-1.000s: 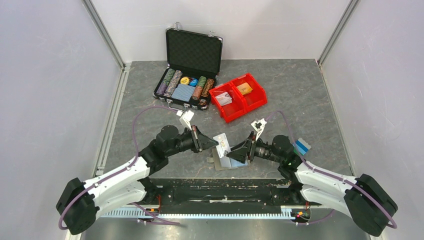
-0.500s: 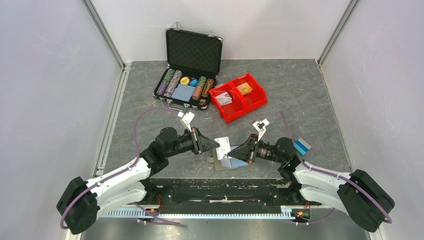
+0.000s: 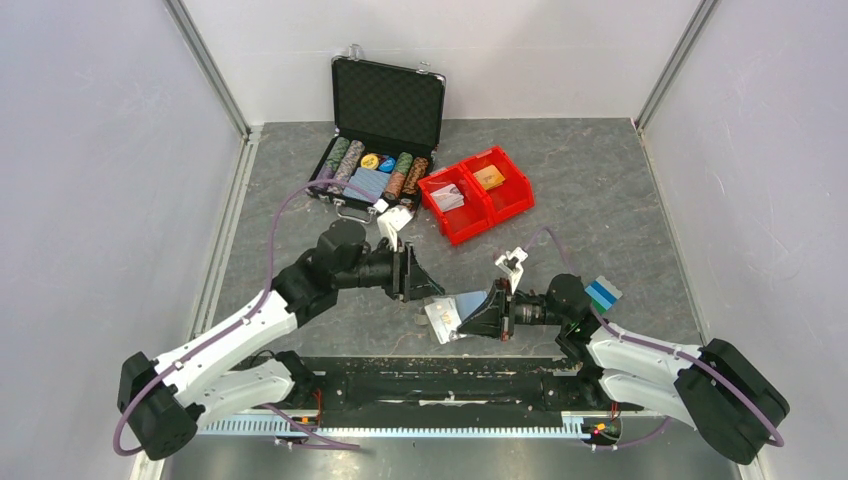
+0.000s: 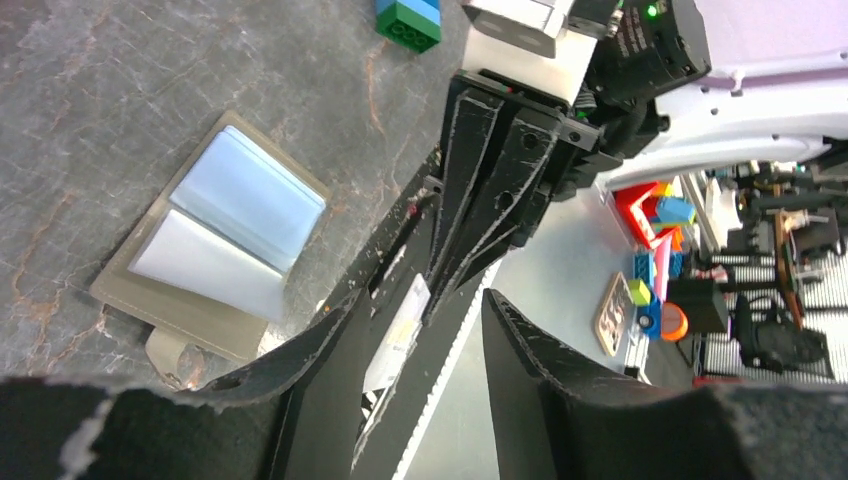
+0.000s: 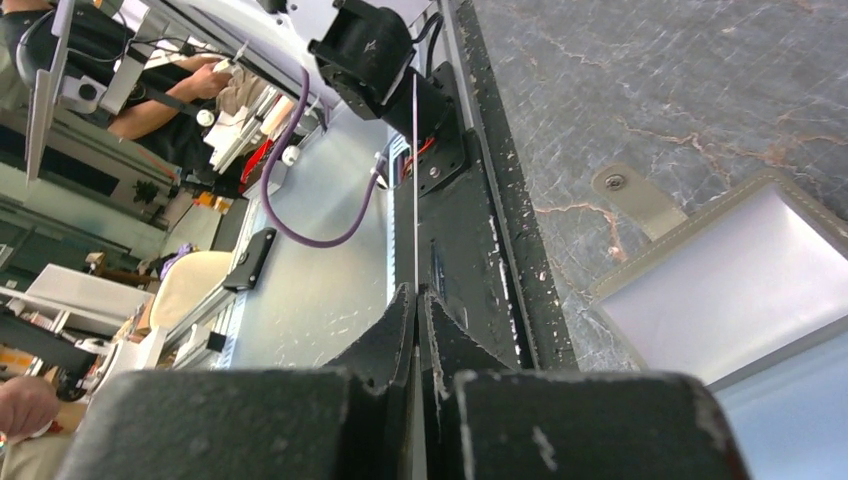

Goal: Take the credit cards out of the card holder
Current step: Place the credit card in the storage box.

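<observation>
The card holder [image 4: 225, 235] is taupe-grey with pale blue inner panels, the table [image 4: 120, 90] grey with rusty veins, the bins [image 3: 465, 230] red.

The tabletop [image 4: 100, 100] is matt, veined, stone-look grey. The card holder [image 4: 230, 215] has a stitched, leathery rim and glossy sleeves. The credit card [image 3: 443, 318] looks like smooth plastic.

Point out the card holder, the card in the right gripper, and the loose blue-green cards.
card holder [image 4: 250, 195]: left wrist view, upper light blue inner panel.
held card [image 4: 398, 338]: left wrist view, its pale face.
blue-green cards [image 3: 603, 292]: top external view, middle of the top card.
</observation>
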Action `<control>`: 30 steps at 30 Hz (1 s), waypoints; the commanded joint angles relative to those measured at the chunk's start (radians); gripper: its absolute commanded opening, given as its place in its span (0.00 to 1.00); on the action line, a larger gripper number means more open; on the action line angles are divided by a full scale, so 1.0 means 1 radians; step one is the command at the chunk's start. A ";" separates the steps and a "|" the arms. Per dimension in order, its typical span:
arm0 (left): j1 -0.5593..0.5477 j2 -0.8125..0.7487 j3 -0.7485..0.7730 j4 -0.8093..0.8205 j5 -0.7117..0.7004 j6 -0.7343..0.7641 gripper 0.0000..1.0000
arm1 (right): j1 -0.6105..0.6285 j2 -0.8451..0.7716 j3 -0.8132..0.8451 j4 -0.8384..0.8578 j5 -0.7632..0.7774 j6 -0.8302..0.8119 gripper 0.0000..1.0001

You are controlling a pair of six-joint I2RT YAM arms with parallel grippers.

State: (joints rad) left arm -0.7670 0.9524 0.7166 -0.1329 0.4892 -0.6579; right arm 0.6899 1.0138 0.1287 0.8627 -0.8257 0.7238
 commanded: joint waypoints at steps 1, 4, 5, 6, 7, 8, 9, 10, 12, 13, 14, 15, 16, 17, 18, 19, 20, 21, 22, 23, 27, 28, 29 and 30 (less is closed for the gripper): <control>0.003 0.064 0.128 -0.245 0.141 0.214 0.52 | -0.001 -0.006 0.005 0.041 -0.077 -0.023 0.00; 0.002 0.111 0.186 -0.337 0.171 0.278 0.52 | -0.002 0.009 -0.010 0.126 -0.125 0.022 0.00; 0.003 0.126 0.199 -0.354 0.184 0.298 0.52 | -0.001 0.014 -0.015 0.158 -0.136 0.041 0.00; 0.002 0.140 0.205 -0.363 0.205 0.311 0.52 | -0.002 0.018 -0.022 0.192 -0.146 0.062 0.00; 0.002 0.150 0.209 -0.367 0.222 0.319 0.51 | -0.001 0.022 -0.024 0.214 -0.152 0.073 0.00; 0.002 0.165 0.213 -0.370 0.252 0.330 0.51 | 0.000 0.023 -0.026 0.220 -0.154 0.078 0.00; 0.003 0.180 0.221 -0.376 0.273 0.341 0.50 | 0.000 0.026 -0.025 0.220 -0.156 0.080 0.00; 0.002 0.197 0.228 -0.385 0.290 0.348 0.49 | 0.000 0.029 -0.024 0.221 -0.157 0.080 0.00; 0.002 0.226 0.238 -0.394 0.308 0.362 0.46 | 0.002 0.028 -0.026 0.232 -0.162 0.085 0.00; 0.002 0.237 0.242 -0.395 0.320 0.367 0.44 | 0.003 0.028 -0.026 0.233 -0.163 0.086 0.00; 0.002 0.243 0.245 -0.391 0.334 0.371 0.42 | 0.002 0.028 -0.027 0.232 -0.164 0.086 0.00; 0.003 0.248 0.243 -0.381 0.350 0.369 0.39 | 0.002 0.027 -0.026 0.232 -0.164 0.086 0.00; 0.002 0.250 0.241 -0.367 0.356 0.364 0.35 | 0.002 0.027 -0.025 0.229 -0.164 0.085 0.00; 0.003 0.251 0.239 -0.359 0.354 0.360 0.29 | 0.002 0.028 -0.026 0.227 -0.164 0.085 0.00; 0.001 0.252 0.240 -0.356 0.351 0.363 0.22 | 0.001 0.030 -0.026 0.225 -0.164 0.085 0.00; 0.003 0.254 0.243 -0.356 0.351 0.365 0.15 | 0.002 0.032 -0.027 0.225 -0.163 0.084 0.00; 0.003 0.256 0.245 -0.355 0.351 0.365 0.10 | 0.002 0.032 -0.028 0.225 -0.162 0.083 0.00; 0.003 0.257 0.246 -0.354 0.351 0.363 0.06 | 0.002 0.034 -0.028 0.224 -0.162 0.083 0.00; 0.003 0.256 0.247 -0.354 0.353 0.365 0.03 | 0.002 0.035 -0.028 0.223 -0.162 0.082 0.00; 0.003 0.259 0.248 -0.354 0.354 0.363 0.02 | 0.002 0.035 -0.028 0.222 -0.162 0.082 0.00; 0.003 0.257 0.247 -0.352 0.352 0.362 0.02 | 0.002 0.037 -0.026 0.214 -0.157 0.077 0.05; 0.003 0.256 0.245 -0.350 0.347 0.361 0.02 | 0.002 0.036 -0.025 0.209 -0.152 0.078 0.12; 0.003 0.254 0.244 -0.348 0.338 0.358 0.02 | 0.002 0.033 -0.023 0.203 -0.143 0.075 0.19; 0.004 0.251 0.244 -0.347 0.326 0.355 0.02 | 0.002 0.026 -0.020 0.188 -0.131 0.069 0.29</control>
State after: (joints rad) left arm -0.7670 1.2037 0.9287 -0.4995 0.8295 -0.3573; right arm 0.6899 1.0504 0.1005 1.0157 -0.9676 0.8074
